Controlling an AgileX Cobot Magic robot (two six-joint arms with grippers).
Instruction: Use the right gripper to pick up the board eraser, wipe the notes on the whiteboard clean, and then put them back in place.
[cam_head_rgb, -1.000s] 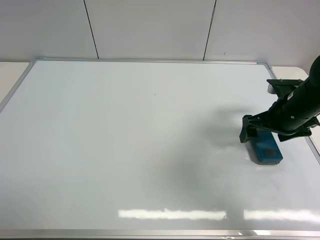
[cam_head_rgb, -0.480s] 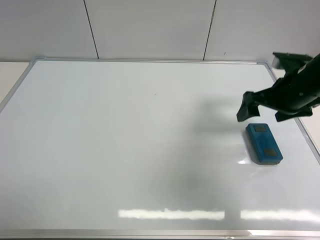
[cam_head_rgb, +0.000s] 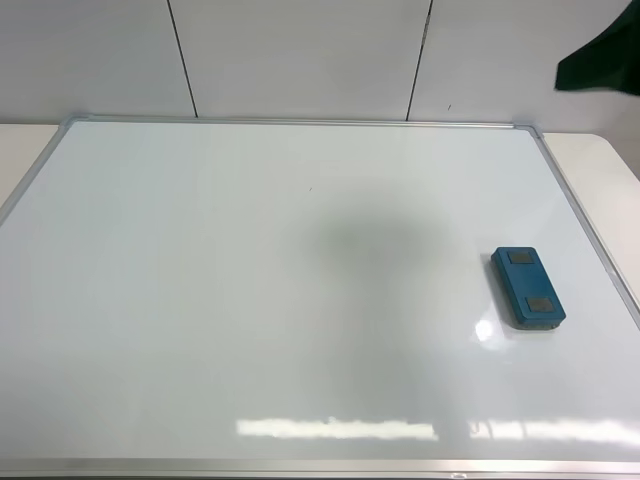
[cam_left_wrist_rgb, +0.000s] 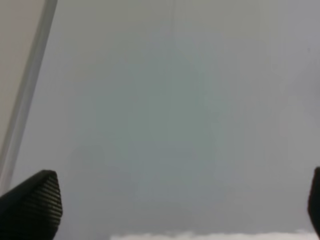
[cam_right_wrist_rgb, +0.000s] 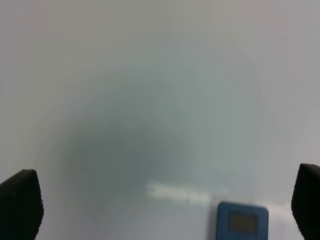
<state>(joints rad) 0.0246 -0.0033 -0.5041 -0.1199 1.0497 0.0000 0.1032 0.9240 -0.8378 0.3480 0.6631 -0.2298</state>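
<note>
The whiteboard (cam_head_rgb: 300, 300) is lying flat and takes up nearly the whole table (cam_head_rgb: 590, 150), which only peeks out as pale strips past the board's far-right and far-left corners. The writing surface looks clean; I can't make out any marker lines, only one tiny dark speck (cam_head_rgb: 310, 188) toward the far side around the middle, plus some glare streaks along the near edge.

The eraser (cam_head_rgb: 528, 287) is sitting flat on the board near the right edge, roughly halfway between the far and near sides, long side pointing slightly toward the near-right corner. It's teal blue with two dark grey patches on top, and nothing is touching it.

The right end effector (cam_right_wrist_rgb: 162, 202) is released: its two black fingertips sit wide apart at either side of the wrist view, with nothing between them but bare board and the eraser well below and off to one side. From the high camera only a dark bit of the right arm (cam_head_rgb: 600, 60) shows, up by the far-right corner and well clear of the eraser.

The left end effector (cam_left_wrist_rgb: 182, 205) is released too, fingertips spread wide over empty board, with the silver frame (cam_left_wrist_rgb: 27, 95) running along one side.
</note>
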